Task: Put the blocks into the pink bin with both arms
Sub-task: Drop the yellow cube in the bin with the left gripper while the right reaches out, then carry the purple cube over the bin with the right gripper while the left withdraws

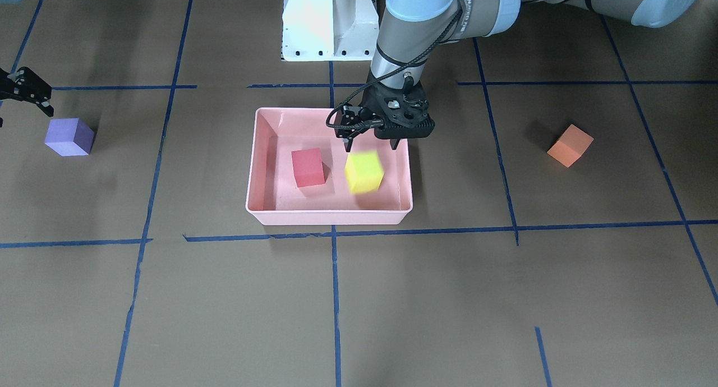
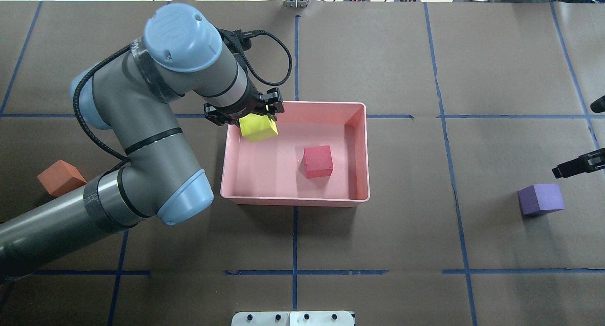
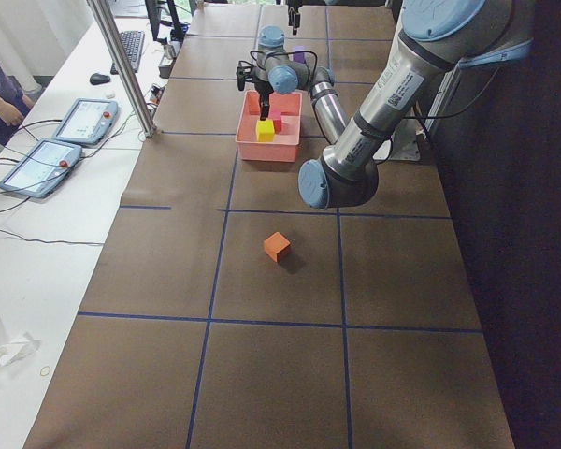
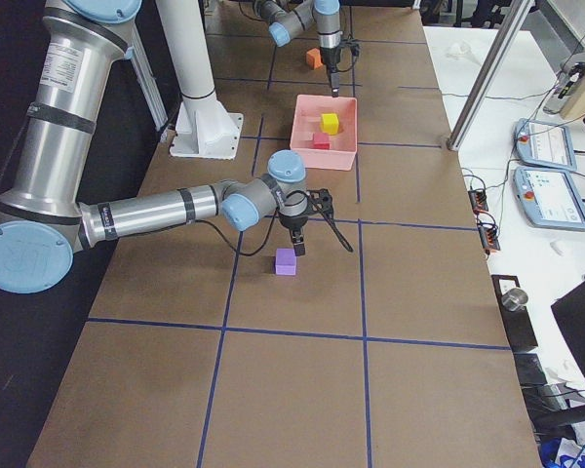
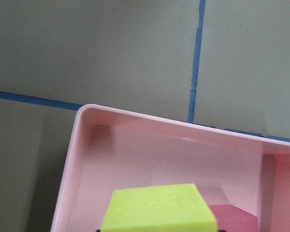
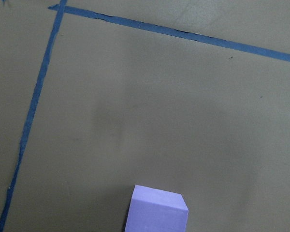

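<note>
Brown tabletop (image 2: pixel 378 269) is holding the orange block (image 2: pixel 60 177), lying outside at far left. Over the pink bin (image 2: pixel 293 202), the left gripper (image 1: pixel 371 146), jaws apart, is seemingly dropping the yellow block (image 2: pixel 257 128) beside the red block (image 2: pixel 317 161). Farther right, the purple block (image 2: pixel 540 199) is waiting outside near the right gripper (image 2: pixel 579 165), jaws wide open.

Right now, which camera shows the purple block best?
Overhead: the purple block sits whole and largest there. The front camera also shows it whole; the right-side camera shows it small; the right wrist camera cuts it off.
</note>
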Controlling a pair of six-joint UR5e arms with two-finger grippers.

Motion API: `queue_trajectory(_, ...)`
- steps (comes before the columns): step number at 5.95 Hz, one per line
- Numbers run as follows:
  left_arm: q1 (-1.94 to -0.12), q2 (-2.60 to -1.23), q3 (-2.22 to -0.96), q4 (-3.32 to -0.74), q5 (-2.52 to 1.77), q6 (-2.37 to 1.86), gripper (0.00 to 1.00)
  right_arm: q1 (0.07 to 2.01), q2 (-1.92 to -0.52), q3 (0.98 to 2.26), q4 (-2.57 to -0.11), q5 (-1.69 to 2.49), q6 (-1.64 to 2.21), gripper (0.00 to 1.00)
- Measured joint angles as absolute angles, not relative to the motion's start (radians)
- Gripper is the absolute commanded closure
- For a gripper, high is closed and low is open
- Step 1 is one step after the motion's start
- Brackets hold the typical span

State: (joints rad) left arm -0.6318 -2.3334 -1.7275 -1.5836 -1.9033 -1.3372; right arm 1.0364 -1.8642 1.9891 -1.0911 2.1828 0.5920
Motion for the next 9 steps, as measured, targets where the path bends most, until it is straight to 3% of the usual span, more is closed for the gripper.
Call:
queue_trajectory(2, -0.626, -2.332, -1.732, -1.583, -1.895, -1.339, 0.00, 0.967, -1.870, 1.905, -0.911, 2.158, 0.766, 0.00)
queue_trajectory(6, -0.626, -2.329, -1.736, -1.584, -1.892, -1.339, 0.00, 0.841, -1.873, 1.833, -0.887, 2.070, 0.843, 0.04)
queue_trajectory(7, -0.625, -2.328, -1.736, -1.584, -1.891, -1.339, 0.00, 0.817, -1.870, 1.807, -0.888, 2.057, 0.842, 0.46)
queue_trajectory(9, -0.625, -2.325, -1.734, -1.587, -1.894, -1.332, 0.00, 0.798, -1.857, 1.786, -0.891, 2.053, 0.844, 0.66)
